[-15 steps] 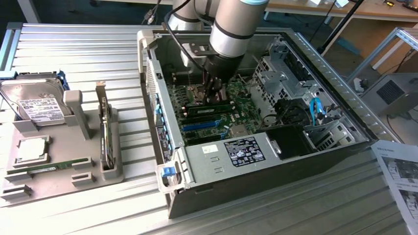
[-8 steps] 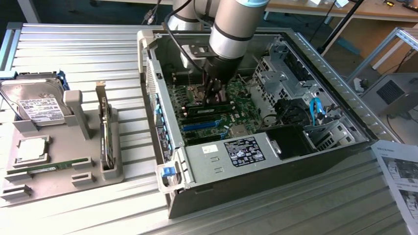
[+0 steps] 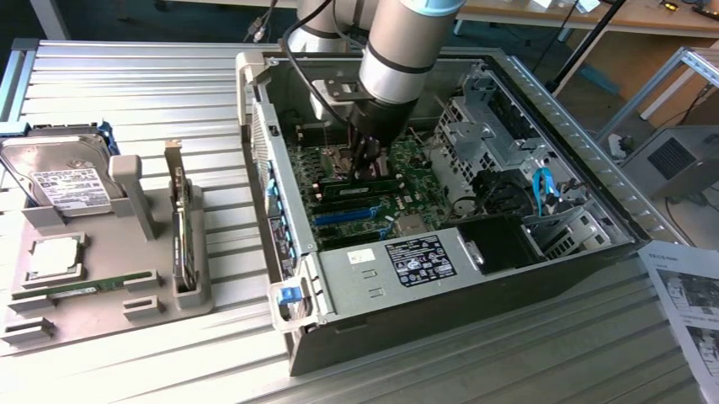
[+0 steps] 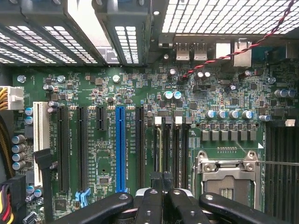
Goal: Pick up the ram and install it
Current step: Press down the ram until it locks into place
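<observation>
While the arm reaches down into the open computer case point(image 3: 450, 278), the claw point(image 3: 369, 168) hangs just above the motherboard point(image 4: 140, 93), near its memory slots point(image 4: 170, 149) and beside the empty processor socket point(image 4: 229, 179). Its fingers point(image 4: 149, 207) are pressed together with nothing between them. A green ram point(image 3: 96, 284) stands on its edge in the grey parts holder point(image 3: 101, 311) on the counter point(image 3: 135, 101), at the exterior view's left, well apart from the claw. A hard drive point(image 3: 62, 181) sits farther back on that holder.
</observation>
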Motion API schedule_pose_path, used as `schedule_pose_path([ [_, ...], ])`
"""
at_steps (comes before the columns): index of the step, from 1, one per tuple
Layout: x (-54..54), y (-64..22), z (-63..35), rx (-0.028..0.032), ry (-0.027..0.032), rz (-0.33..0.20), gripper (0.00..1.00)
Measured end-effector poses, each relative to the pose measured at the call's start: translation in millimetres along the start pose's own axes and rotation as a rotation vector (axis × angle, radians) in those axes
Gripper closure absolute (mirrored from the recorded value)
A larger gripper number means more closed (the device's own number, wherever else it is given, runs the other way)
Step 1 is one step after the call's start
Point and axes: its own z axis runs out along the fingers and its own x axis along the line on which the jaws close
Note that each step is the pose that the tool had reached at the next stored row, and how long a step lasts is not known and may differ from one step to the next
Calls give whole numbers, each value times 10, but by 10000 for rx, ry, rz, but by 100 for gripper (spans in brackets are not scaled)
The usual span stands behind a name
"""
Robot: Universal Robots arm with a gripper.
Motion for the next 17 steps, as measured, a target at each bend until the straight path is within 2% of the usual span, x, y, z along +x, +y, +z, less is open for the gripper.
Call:
schedule_pose_path([
  [17, 1, -1, 50, 1, -2, 0, 89],
])
